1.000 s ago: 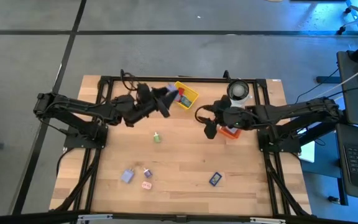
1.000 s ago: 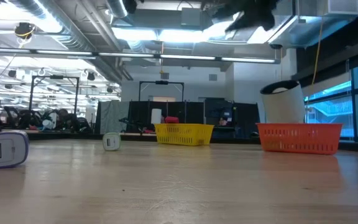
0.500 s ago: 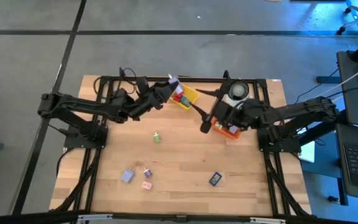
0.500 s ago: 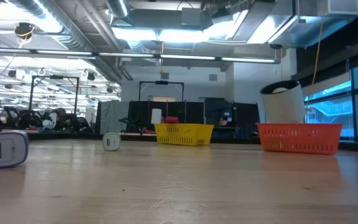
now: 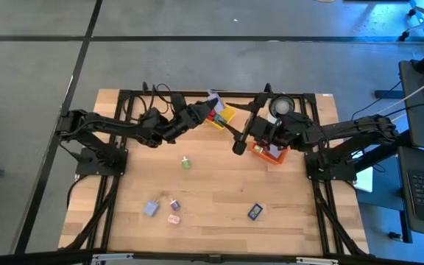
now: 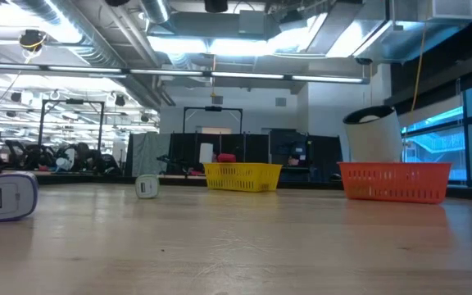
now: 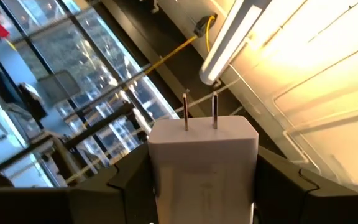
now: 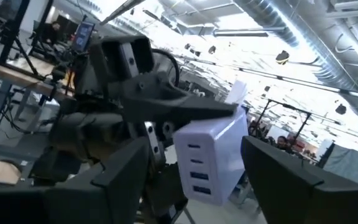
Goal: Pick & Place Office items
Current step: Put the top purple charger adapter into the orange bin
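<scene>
My left gripper (image 5: 207,104) is shut on a white plug charger (image 7: 202,165), held high near the far corner of the yellow bin (image 5: 221,115); the right wrist view shows the same charger (image 8: 211,155) with its row of ports. A red piece (image 5: 213,116) lies in that bin. My right gripper (image 5: 236,141) is open, raised between the two bins and facing the charger. Small pieces rest flat on the table: green (image 5: 186,163), lavender (image 5: 151,208), pink (image 5: 174,218) and dark blue (image 5: 255,212). My left gripper pinches the charger's body by its two side faces (image 7: 157,186) between the two fingers. The fingers come from the table's left and slant upward. The two prongs (image 7: 199,112) point away from the fingers, at the ceiling. The charger is lifted clear of the table.
The orange bin (image 5: 270,154) sits partly under my right arm, with the white roll (image 5: 282,107) behind it at the far edge. In the low view the yellow bin (image 6: 242,176) and orange bin (image 6: 393,181) stand far back. A black frame borders the table.
My left gripper has carried the charger up and toward the far right, from beside the yellow bin to over its far corner, tipping upward. My right gripper has risen and shifted slightly toward the left, turning to face the left gripper.
</scene>
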Motion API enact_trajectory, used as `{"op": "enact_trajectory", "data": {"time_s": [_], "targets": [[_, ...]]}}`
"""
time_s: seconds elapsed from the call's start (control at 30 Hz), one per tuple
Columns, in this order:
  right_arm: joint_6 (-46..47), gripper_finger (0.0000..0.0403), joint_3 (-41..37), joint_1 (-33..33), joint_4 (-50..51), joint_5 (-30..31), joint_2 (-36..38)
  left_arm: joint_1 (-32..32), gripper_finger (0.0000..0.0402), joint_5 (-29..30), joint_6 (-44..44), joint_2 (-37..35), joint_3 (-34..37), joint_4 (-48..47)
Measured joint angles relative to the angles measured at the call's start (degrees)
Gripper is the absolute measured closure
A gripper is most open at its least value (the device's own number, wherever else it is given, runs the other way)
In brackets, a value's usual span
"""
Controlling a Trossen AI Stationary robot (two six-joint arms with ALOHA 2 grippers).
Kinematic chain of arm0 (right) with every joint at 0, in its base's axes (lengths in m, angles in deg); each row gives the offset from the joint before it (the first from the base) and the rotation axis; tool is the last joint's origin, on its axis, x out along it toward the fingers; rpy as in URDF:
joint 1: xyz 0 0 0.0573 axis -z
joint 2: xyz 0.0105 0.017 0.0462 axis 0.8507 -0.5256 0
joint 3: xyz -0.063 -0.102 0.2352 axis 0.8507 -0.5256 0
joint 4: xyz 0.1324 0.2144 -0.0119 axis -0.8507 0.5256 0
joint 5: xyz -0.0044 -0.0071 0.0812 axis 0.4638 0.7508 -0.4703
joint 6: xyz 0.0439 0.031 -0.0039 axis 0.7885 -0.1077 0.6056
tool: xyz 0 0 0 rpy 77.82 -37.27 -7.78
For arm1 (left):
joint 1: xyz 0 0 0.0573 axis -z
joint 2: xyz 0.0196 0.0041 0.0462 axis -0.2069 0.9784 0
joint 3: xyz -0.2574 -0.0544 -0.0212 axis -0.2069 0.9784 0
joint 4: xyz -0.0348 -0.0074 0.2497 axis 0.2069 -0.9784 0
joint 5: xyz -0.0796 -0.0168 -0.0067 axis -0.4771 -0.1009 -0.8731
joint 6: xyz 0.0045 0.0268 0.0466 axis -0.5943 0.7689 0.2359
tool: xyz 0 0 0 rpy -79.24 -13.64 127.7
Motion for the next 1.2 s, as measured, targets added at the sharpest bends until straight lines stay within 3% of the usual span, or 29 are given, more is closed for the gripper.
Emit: {"op": "enact_trajectory", "data": {"time_s": [0.3, 0.53, 0.73, 0.93, 1.2], "targets": [[1.55, 0.0096, -0.02, 2.13, 0.12, -0.17, -0.08, -0.73, 0.0187, -4.29, -1.68, 0.81, 0.0, 0.89], [1.66, 0.0102, -0.04, 3.3, 0.37, -1.19, -0.08, -0.79, 0.0187, -7.86, -0.36, 0.81, -0.02, 1.05], [1.68, 0.0112, -0.04, 3.41, 0.71, -7.24, -0.19, -1.26, 0.0187, -6.97, 0.67, 0.8, -0.02, 2.14], [1.49, 0.0113, -0.04, 3.43, -0.01, -6.43, -1.3, -1.82, 0.0187, -8.27, -0.17, 0.79, 0.0, 2.07], [-0.79, 0.0113, -0.05, 3.58, 0.03, -1.41, -2.37, -1.76, 0.0187, -14.51, -0.28, 0.79, -0.11, 1.19]]}}
